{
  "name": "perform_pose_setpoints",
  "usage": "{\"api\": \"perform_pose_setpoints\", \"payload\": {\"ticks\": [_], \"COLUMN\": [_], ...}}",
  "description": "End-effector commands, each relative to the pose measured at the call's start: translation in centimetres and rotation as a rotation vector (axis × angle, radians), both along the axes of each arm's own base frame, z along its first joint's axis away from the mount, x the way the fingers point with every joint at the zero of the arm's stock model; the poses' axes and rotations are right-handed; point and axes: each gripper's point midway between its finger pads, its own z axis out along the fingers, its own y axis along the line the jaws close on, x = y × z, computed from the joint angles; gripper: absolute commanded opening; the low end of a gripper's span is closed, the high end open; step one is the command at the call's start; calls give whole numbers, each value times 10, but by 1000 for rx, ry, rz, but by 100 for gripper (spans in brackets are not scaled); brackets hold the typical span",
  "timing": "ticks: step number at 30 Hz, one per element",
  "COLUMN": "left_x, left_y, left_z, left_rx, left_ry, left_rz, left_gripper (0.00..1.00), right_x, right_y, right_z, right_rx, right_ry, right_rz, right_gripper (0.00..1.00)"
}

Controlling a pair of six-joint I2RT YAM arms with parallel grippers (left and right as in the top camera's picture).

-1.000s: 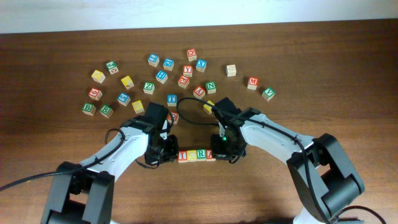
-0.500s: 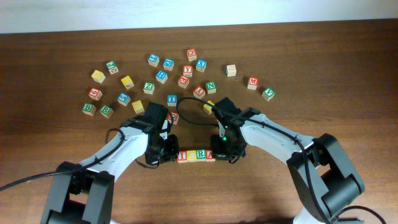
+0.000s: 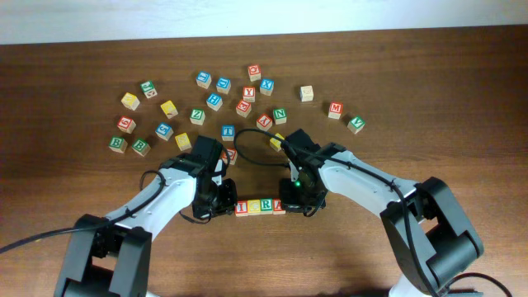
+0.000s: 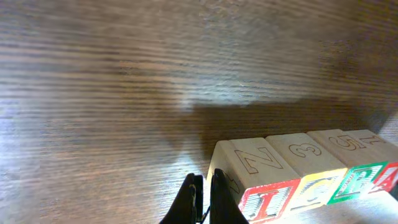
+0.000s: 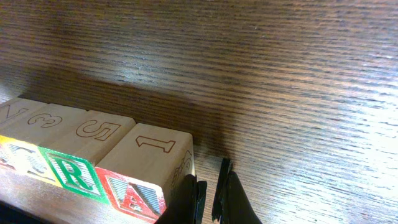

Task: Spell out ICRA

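Observation:
The four cubes stand in a tight row reading I (image 3: 242, 207), C (image 3: 254, 207), R (image 3: 266, 206), A (image 3: 278, 205) on the wooden table. My left gripper (image 3: 221, 203) is shut and empty, its tip against the left side of the I cube (image 4: 270, 199); the C (image 4: 317, 186), R (image 4: 357, 180) and A (image 4: 388, 176) cubes follow to the right. My right gripper (image 3: 295, 198) is shut and empty, its tip against the right side of the A cube (image 5: 134, 193), beside the R cube (image 5: 71, 174). The left gripper (image 4: 206, 200) and the right gripper (image 5: 210, 200) sit at table level.
Several loose letter cubes lie scattered across the back of the table, from a green one (image 3: 117, 145) at the left to another (image 3: 355, 124) at the right. A yellow cube (image 3: 276, 140) and a red cube (image 3: 231, 154) lie close behind the arms.

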Motion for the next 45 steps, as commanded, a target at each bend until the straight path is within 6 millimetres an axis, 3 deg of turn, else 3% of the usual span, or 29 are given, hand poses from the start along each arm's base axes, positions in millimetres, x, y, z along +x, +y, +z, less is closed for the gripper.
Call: {"api": "perform_pose_setpoints", "payload": {"ticks": [1, 6, 9, 11, 14, 19, 20, 21, 22, 23, 24, 28, 45], "left_x": [-8, -7, -2, 6, 16, 6, 4, 1, -2, -5, -6, -5, -5], "left_y": [10, 19, 28, 33, 41, 51, 53, 56, 57, 58, 58, 58, 58], "left_z": [-7, -7, 8, 34, 97, 190, 198, 207, 213, 219, 221, 220, 219], "left_rx": [51, 100, 148, 171, 187, 98, 95, 90, 80, 71, 68, 69, 70], "left_ry": [24, 13, -31, -92, -247, -582, -612, -648, -672, -695, -704, -699, -697], "left_rz": [-16, -13, -8, 0, 24, 81, 88, 97, 101, 105, 106, 105, 105], "left_gripper": [0, 0, 0, 0, 0, 4, 14, 33, 74, 99, 99, 99, 99], "right_x": [-1, 4, 10, 13, 7, -33, -39, -44, -51, -58, -62, -73, -73], "right_y": [3, -26, -54, -69, -94, -124, -128, -131, -135, -139, -142, -147, -147], "right_z": [-1, -2, 13, 38, 91, 186, 197, 207, 220, 233, 240, 254, 253], "right_rx": [-1, -54, -55, -48, -76, -33, -22, -9, 12, 34, 41, 71, 68], "right_ry": [16, 51, 49, 4, -140, -471, -524, -573, -640, -704, -746, -824, -822], "right_rz": [-1, -70, -106, -135, -175, -219, -227, -235, -245, -255, -264, -275, -275], "right_gripper": [4, 4, 4, 4, 4, 5, 9, 18, 33, 73, 98, 98, 98]}}
